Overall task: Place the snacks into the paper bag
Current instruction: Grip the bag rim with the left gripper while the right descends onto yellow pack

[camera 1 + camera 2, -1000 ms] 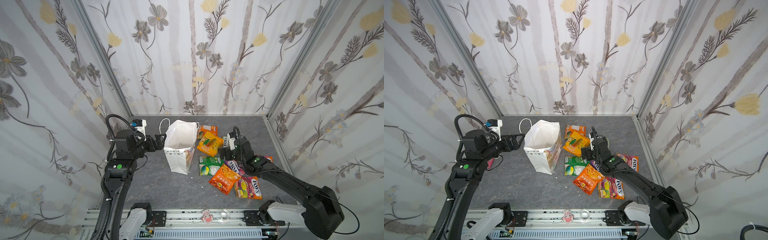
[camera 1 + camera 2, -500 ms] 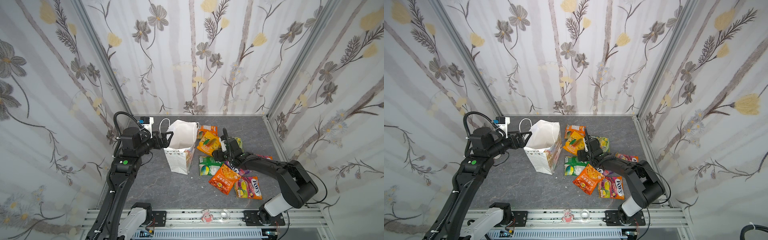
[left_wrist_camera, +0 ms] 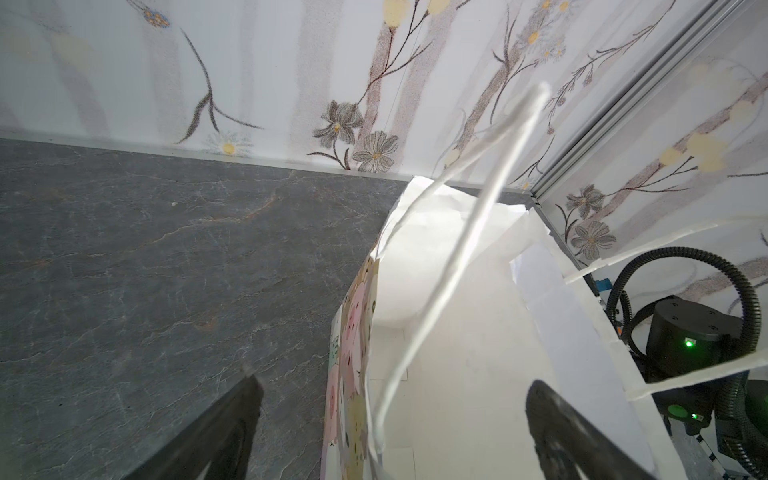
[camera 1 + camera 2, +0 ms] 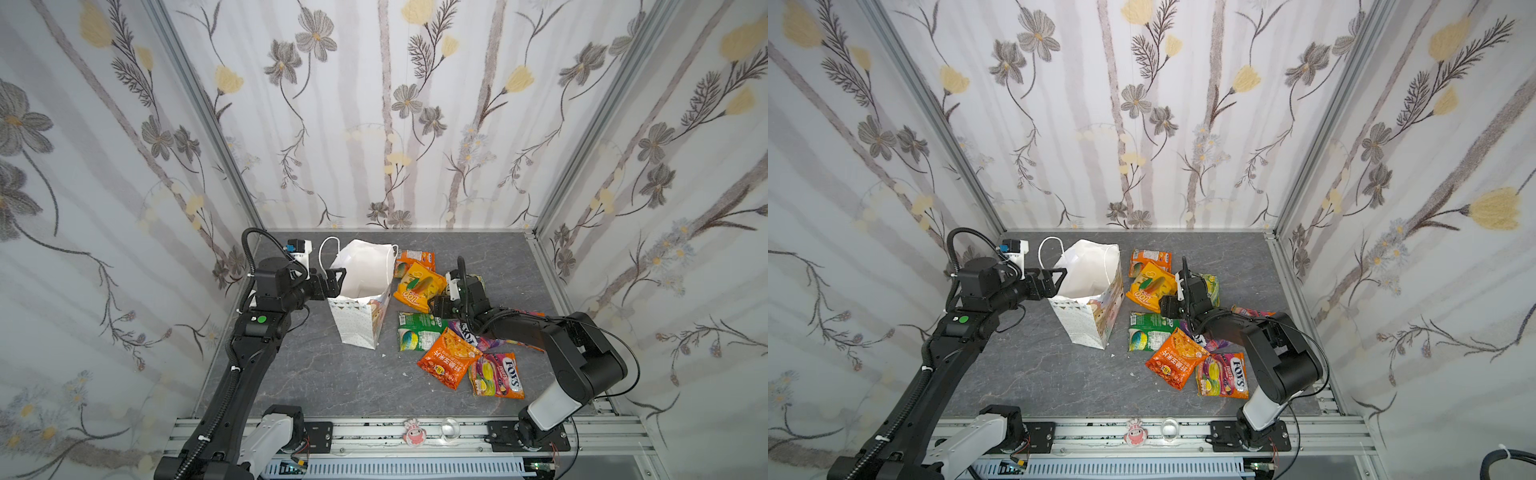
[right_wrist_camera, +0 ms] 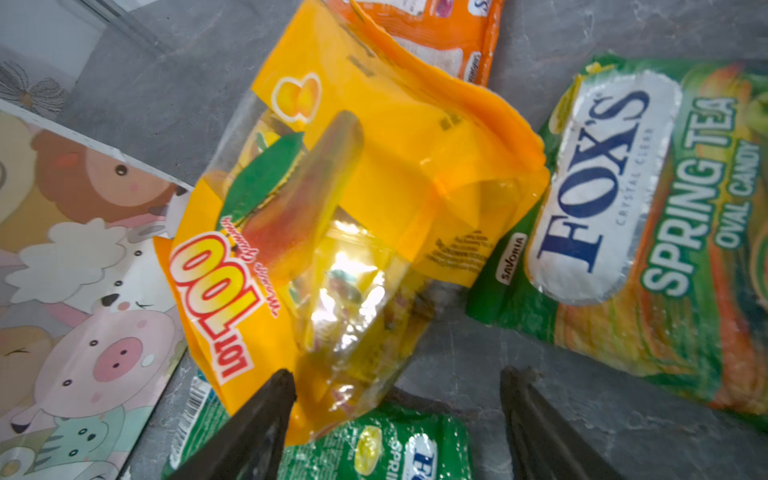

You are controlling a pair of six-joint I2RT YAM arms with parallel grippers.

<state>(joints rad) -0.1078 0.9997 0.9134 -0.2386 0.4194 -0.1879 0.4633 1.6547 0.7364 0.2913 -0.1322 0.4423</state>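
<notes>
The right gripper (image 5: 399,374) hung low over the near end of the crinkled yellow plastic packet marked "LOT 100" (image 5: 357,199). Its two black fingers were spread, and the packet's near corner lay in the gap between them. I could not make out either pad pressing the film.

From where I stood, the packet's length ran away from that gripper toward the back wall. Its far end overlapped an orange packet (image 4: 415,257), and a green packet (image 4: 417,336) lay just under its near corner. A pinch on that corner looked to me the natural next step.

The tall white paper bag with cartoon animals on its side (image 4: 357,324) stood upright just to the left of the yellow packet, mouth open. So the carry would be short, leftward and up over the rim.

The left gripper (image 4: 336,276) sat at the bag's left side, fingers wide apart, with the bag's edge (image 3: 353,332) between them in its wrist view. It gripped nothing that I could see. The right arm was plainly the nearer to the snack; the other packets lay scattered on the grey table (image 4: 324,374).
</notes>
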